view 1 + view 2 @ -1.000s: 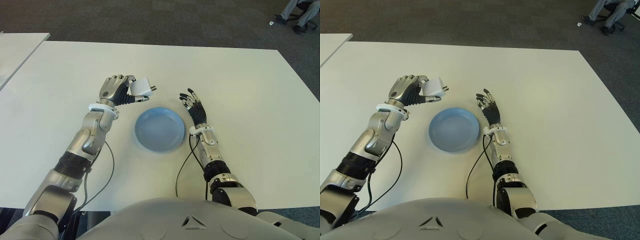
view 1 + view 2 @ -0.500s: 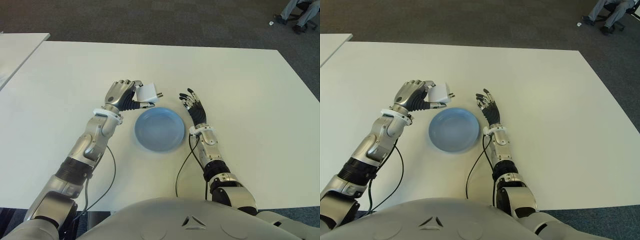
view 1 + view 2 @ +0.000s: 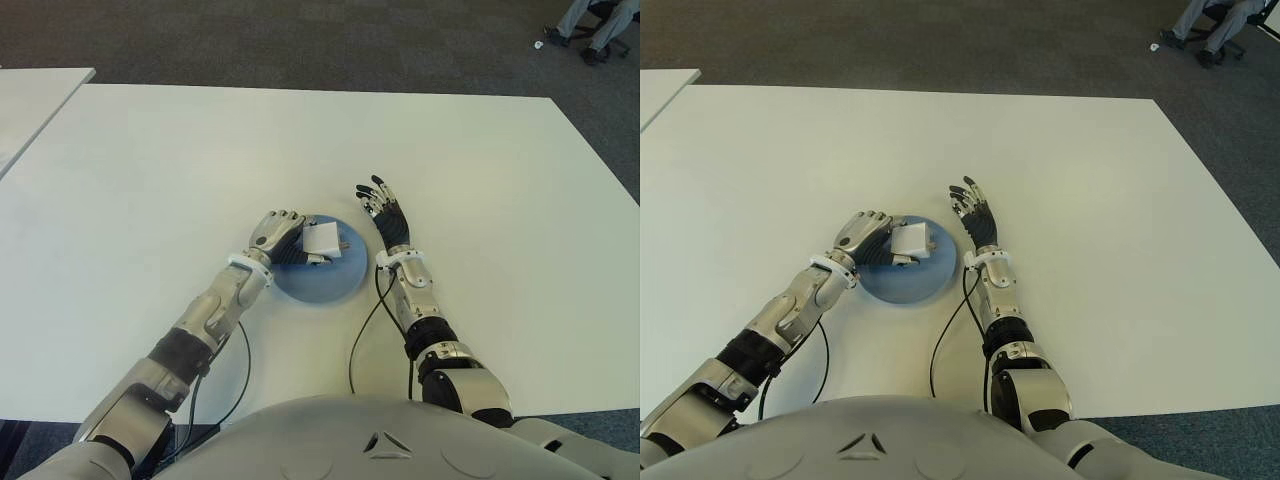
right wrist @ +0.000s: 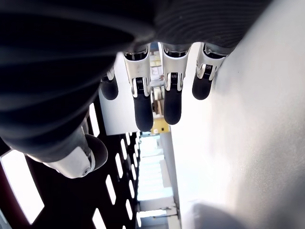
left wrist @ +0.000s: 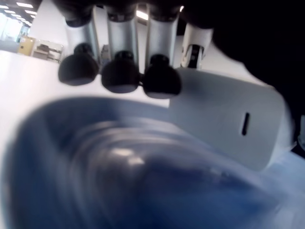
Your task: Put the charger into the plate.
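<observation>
1. The left wrist view alone shows the dark fingertips pressed on the white charger just above the blue plate; whether the charger touches the plate cannot be told.
2. The eye views show the left hand curled around the charger over the plate's left part, forearm stretched low across the white surface.
3. The right hand shows just right of the plate, fingers spread, holding nothing.
</observation>
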`<state>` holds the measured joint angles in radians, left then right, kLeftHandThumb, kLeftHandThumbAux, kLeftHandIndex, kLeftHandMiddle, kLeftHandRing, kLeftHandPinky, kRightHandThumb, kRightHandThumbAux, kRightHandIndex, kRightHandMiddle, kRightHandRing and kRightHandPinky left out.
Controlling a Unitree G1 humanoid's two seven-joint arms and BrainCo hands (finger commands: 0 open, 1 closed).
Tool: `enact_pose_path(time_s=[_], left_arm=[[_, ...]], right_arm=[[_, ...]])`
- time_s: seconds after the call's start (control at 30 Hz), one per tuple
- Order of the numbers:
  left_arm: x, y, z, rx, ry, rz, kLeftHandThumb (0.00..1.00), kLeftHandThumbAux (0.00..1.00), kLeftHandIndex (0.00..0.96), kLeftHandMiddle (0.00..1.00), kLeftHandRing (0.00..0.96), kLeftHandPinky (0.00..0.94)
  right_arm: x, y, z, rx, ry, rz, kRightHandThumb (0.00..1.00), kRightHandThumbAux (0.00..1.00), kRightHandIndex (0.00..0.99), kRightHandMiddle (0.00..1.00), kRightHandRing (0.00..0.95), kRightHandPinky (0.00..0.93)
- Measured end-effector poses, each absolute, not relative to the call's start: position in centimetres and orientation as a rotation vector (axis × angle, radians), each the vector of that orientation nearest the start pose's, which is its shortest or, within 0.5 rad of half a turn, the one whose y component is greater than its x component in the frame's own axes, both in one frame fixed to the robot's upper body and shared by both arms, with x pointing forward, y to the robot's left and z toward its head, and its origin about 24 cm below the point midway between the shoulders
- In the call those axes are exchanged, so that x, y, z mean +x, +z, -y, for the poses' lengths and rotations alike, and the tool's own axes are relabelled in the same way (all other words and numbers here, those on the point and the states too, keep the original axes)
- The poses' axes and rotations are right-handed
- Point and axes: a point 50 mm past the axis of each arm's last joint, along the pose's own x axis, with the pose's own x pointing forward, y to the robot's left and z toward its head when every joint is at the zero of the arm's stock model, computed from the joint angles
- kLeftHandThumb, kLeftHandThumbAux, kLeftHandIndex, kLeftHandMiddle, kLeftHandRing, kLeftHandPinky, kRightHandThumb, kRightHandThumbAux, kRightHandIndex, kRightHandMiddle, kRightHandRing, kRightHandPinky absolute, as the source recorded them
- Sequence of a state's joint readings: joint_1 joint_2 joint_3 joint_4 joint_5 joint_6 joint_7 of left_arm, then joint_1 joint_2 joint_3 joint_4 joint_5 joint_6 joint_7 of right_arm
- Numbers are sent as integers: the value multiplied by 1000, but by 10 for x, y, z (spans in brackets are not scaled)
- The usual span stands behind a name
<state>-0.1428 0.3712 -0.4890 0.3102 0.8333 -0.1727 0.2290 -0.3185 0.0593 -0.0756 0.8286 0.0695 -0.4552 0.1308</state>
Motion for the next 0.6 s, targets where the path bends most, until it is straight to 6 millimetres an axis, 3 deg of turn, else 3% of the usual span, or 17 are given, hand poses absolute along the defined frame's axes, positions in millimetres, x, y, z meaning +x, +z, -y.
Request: enact_pose_path(time_s=[0.27,0.43,0.47,0.5,0.6], left_arm=[[254,-2,-121,1220,-437,238,748,697,443,856,851,828],[258,-4,-120,1200,-462,222,724,694,432,757,771,731],[259,-4,-120,1196,-471,214,650,612,363,652,729,679],[260,-5,-119,1194,-488,201,551,527,232,417,467,471],[264,-3,-118,1212,-557,169,406,391,76,136,152,175]], right_arm=[[288,-19,120,134,126,-63,0,636,47,249,196,53],[288,-19,120,137,126,-62,0,646,48,259,200,48],[288,-19,119,138,126,-62,0,649,48,262,202,47],[287,-19,119,139,126,-62,0,653,51,267,206,47],[288,-19,118,142,127,-57,0,658,56,278,213,45]])
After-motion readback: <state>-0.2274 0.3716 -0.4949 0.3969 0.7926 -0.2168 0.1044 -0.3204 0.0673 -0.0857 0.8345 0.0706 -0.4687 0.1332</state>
